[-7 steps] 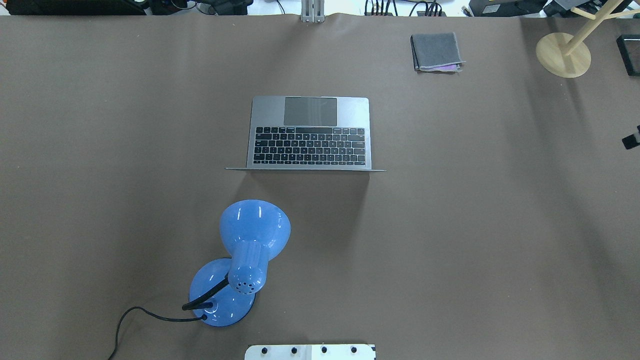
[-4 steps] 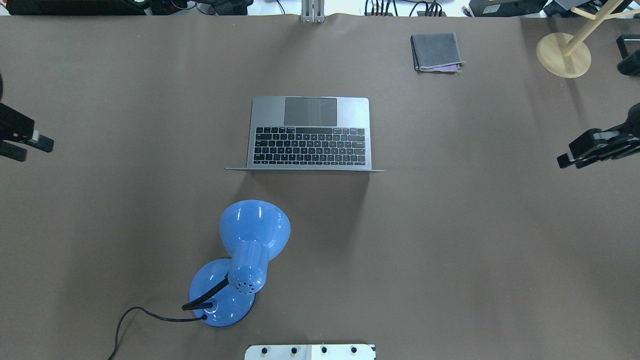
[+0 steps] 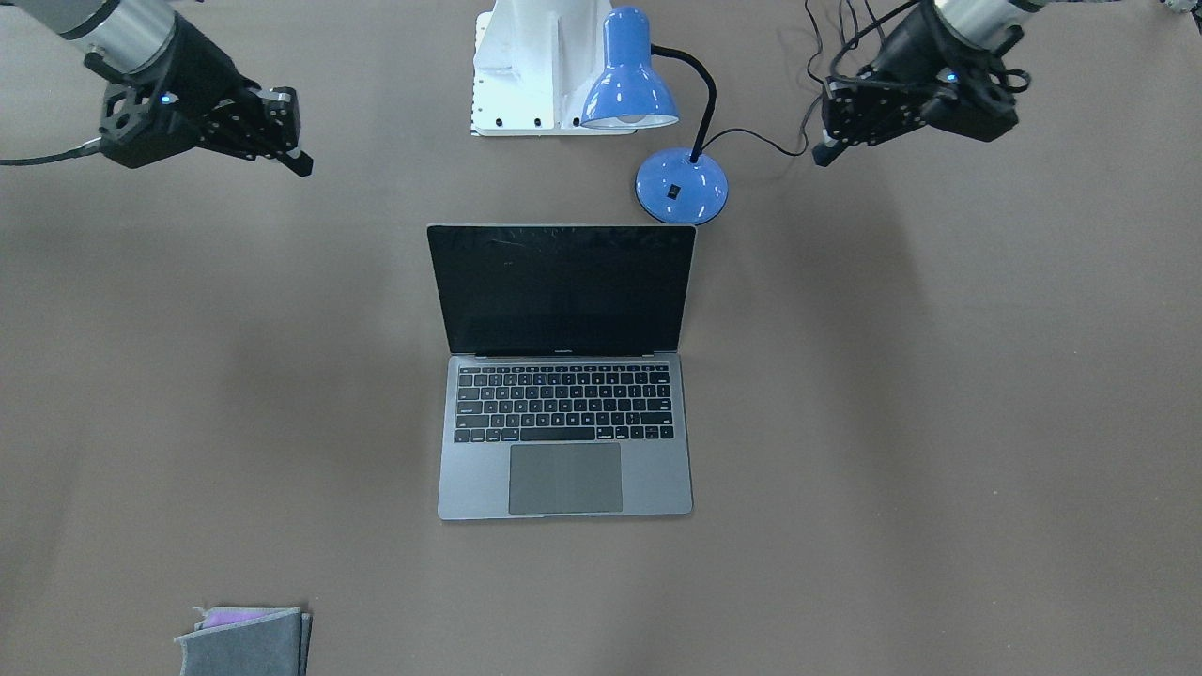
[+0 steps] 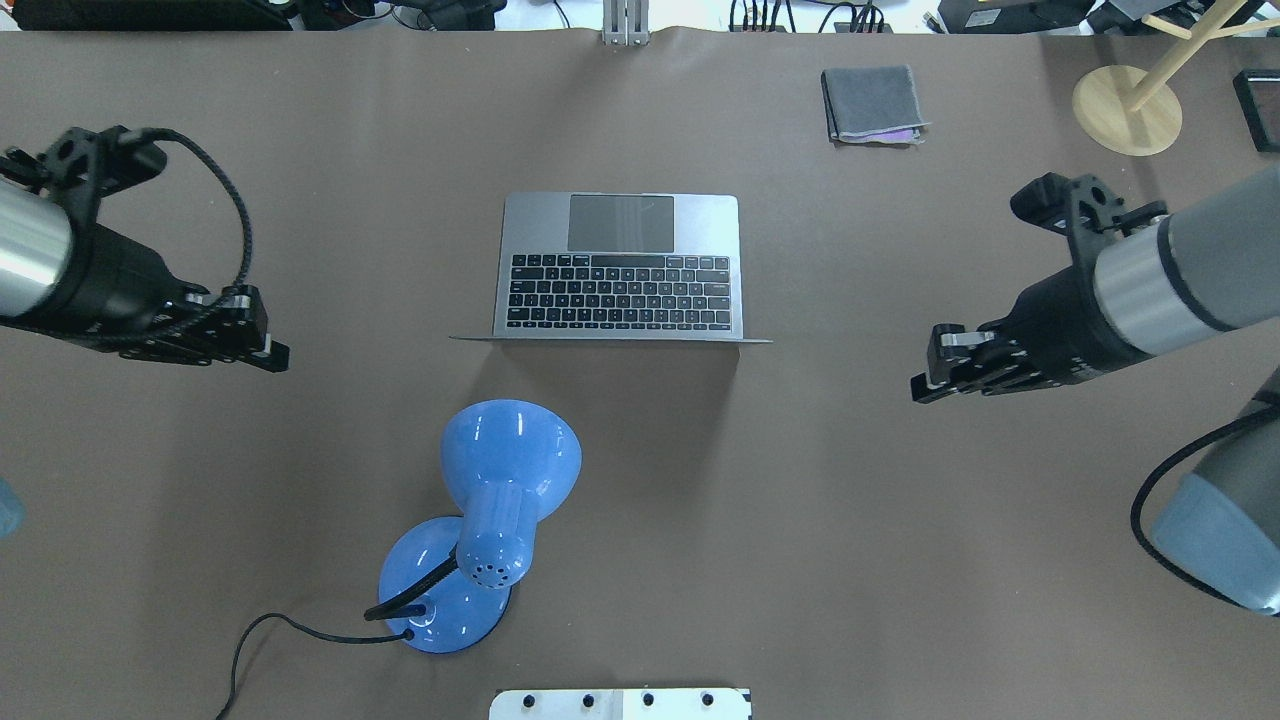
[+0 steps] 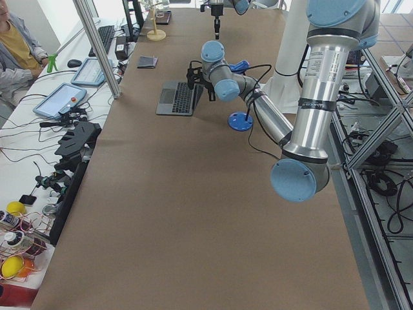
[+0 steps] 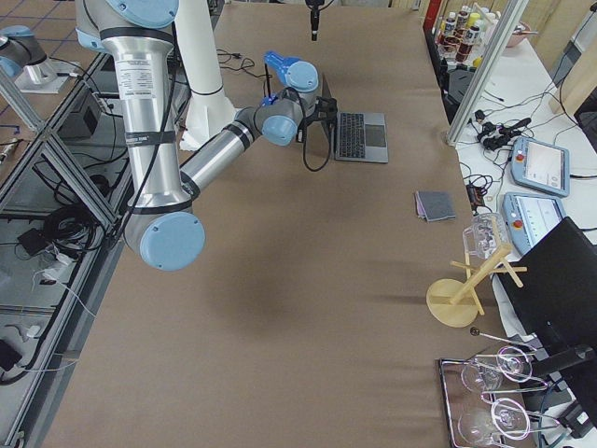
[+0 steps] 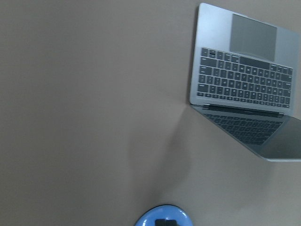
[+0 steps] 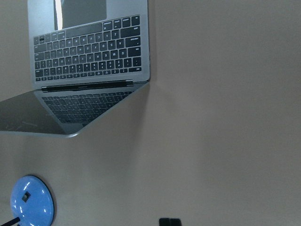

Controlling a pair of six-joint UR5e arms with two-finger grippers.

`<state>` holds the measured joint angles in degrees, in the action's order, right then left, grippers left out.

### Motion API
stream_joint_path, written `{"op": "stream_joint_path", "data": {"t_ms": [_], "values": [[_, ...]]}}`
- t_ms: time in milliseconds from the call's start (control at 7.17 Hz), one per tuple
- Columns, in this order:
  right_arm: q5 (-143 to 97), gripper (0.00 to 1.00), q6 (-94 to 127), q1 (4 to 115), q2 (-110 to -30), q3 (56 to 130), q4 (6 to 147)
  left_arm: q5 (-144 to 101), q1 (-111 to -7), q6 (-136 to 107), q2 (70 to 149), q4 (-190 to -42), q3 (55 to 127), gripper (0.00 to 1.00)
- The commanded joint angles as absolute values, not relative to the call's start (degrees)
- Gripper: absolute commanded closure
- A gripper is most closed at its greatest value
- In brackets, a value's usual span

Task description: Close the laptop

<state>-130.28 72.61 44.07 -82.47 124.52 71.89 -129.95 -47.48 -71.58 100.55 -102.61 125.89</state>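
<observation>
The space-grey laptop (image 4: 620, 265) stands open in the middle of the table, its lid upright and the black screen (image 3: 562, 286) facing away from the robot. It also shows in the left wrist view (image 7: 244, 80) and the right wrist view (image 8: 89, 52). My left gripper (image 4: 278, 357) hovers well to the laptop's left, fingers together and empty; in the front-facing view it is at the right (image 3: 820, 155). My right gripper (image 4: 918, 392) hovers well to the laptop's right, fingers together and empty (image 3: 302, 169). Neither touches the laptop.
A blue desk lamp (image 4: 505, 470) with a black cord stands just behind the lid on the robot's side, left of centre. A folded grey cloth (image 4: 872, 103) lies at the far right. A wooden stand (image 4: 1125, 108) is in the far right corner.
Both arms have swung in from the view's left and right edges toward the laptop. The laptop and lamp have not moved.
</observation>
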Motion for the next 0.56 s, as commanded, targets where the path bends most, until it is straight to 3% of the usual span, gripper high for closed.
{"op": "stream_joint_path", "data": {"t_ms": [0, 419], "values": [[-121.7, 1.00, 78.1, 36.0, -78.5, 124.6, 71.8, -122.8, -40.9, -76.4, 104.5, -102.4, 124.9, 1.00], [-114.9, 1.00, 78.9, 32.3, -72.9, 120.9, 72.7, -117.0, -36.6, -78.4, 109.2, -102.4, 121.2, 1.00]]}}
